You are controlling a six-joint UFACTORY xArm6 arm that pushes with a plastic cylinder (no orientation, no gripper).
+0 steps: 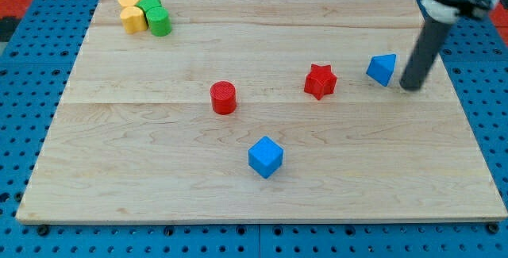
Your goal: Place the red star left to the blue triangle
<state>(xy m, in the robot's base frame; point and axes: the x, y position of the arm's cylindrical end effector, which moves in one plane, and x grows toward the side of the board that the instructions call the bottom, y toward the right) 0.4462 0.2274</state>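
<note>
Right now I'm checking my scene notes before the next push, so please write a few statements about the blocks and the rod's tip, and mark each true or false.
1. My tip sits just to the view's right of the blue triangle block. True.
2. The red star block lies to the view's left of the blue triangle. True.
3. The red cylinder block touches the red star. False: they lie clearly apart.
4. The blue cube block sits at the wooden board's top left. False: yellow and green blocks cluster there.

No text, label, brand, number or sign can be read anywhere in this view.
</note>
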